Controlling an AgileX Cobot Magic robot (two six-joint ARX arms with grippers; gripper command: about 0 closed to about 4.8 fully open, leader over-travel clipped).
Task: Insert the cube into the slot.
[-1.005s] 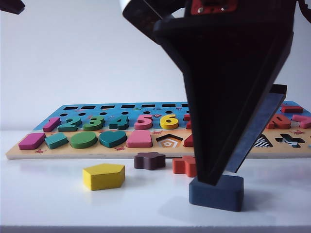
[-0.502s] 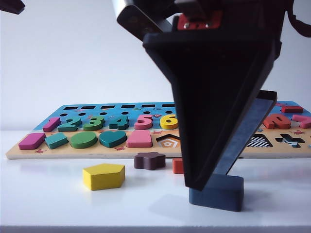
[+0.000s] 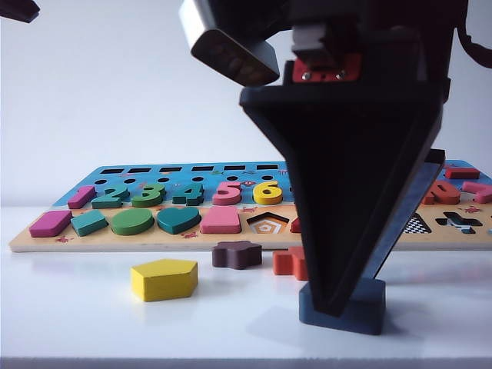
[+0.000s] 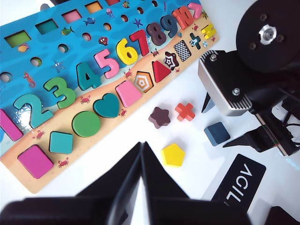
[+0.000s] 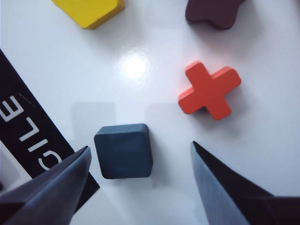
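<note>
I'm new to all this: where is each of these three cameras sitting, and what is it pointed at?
Exterior view: low at the table's front edge, facing the puzzle board; the right gripper fills the foreground, open over the cube.
Left wrist view: high on the left arm, looking down over the board, the slot and the loose blocks; the left gripper, shut, and the right arm show.
Right wrist view: close above the table, looking down between open fingers at the cube.
All three share the cube, the yellow pentagon and the orange cross.
</note>
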